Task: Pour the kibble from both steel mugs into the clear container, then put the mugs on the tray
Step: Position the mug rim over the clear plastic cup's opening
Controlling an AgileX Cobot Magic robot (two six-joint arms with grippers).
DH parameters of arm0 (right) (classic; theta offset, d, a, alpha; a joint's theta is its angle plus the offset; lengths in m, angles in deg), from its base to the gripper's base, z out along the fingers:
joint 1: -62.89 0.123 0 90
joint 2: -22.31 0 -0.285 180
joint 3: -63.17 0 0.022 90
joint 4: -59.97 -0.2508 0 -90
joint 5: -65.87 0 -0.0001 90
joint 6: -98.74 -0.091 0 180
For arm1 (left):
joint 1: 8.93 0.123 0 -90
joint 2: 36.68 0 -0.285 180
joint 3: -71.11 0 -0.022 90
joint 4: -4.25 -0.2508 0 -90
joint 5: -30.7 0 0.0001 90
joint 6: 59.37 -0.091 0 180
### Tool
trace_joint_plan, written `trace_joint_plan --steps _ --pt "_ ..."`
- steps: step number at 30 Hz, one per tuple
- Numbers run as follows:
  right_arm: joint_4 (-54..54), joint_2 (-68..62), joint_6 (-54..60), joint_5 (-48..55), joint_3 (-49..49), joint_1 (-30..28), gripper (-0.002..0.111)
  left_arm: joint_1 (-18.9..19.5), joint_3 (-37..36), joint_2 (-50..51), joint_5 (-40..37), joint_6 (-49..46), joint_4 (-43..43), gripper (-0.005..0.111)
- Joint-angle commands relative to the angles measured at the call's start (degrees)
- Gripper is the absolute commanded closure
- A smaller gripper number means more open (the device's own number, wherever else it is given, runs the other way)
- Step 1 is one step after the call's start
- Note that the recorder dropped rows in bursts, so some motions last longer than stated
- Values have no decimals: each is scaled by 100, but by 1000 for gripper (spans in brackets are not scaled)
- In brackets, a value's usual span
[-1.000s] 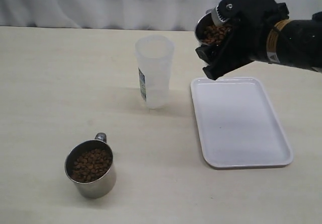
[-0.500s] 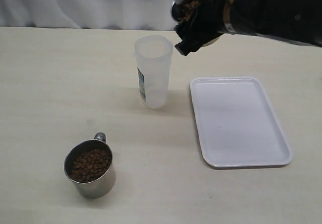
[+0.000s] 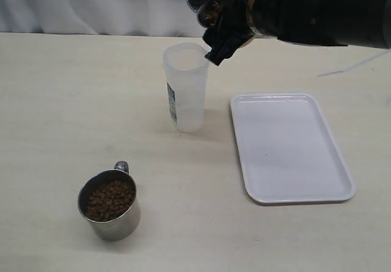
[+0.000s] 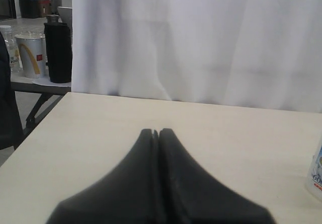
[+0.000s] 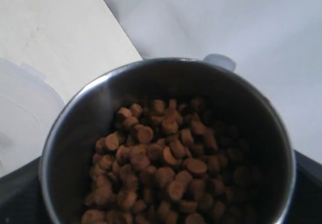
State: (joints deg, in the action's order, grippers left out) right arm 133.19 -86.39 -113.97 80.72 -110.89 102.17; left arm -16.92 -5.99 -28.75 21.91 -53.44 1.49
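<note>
Two grippers are in view. The right gripper (image 3: 223, 32) has its jaws spread wide around the first mug (image 5: 70, 118) and clamps its sides. That mug is in the air, tipped with its mouth leaning toward the tumbler (image 3: 186, 88), just above and beside the tumbler's rim. A heap of brown kibble (image 5: 161, 168) lies inside it. The left gripper (image 4: 157, 133) has its fingers pressed together with nothing between them, over the bench (image 3: 61, 101).

Counted, there are two steel mugs, one frosted tumbler and one white tray (image 3: 290, 147). The second mug (image 3: 119, 226) stands upright on the bench at the front left of the exterior view, well apart from the tumbler, holding its own load of pellets (image 3: 110, 200). The tumbler stands upright mid-bench. The tray lies flat to the tumbler's right, near it but not touching.
</note>
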Motion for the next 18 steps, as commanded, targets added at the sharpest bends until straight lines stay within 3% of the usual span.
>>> trace_joint_plan --steps 1,18 --pt "623 -32 33 131 -62 312 104 -1 -12 -14 58 9 28 107" --pt "1318 -58 -48 436 -36 397 104 -1 -12 -14 58 9 28 107"
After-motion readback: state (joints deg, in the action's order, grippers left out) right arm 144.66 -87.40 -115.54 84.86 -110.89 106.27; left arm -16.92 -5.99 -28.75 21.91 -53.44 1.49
